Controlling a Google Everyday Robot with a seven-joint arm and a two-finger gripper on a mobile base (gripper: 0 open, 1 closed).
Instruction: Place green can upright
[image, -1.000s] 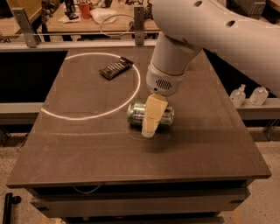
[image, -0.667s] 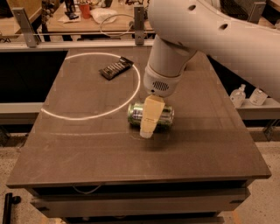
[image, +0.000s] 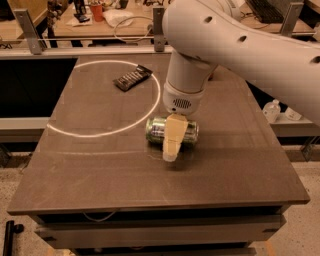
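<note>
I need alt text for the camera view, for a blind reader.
A green can lies on its side on a brown table, the robot's gripper over its middle. A dark wrapped bar lies inside a white ring.

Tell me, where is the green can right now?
In the camera view, the green can lies on its side near the middle of the table, just right of the white ring, with the gripper down over it.

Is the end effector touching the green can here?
Cannot tell. The camera view shows the end effector crossing in front of the green can, which lies on its side on the table; the overlap hides any contact or gap.
</note>
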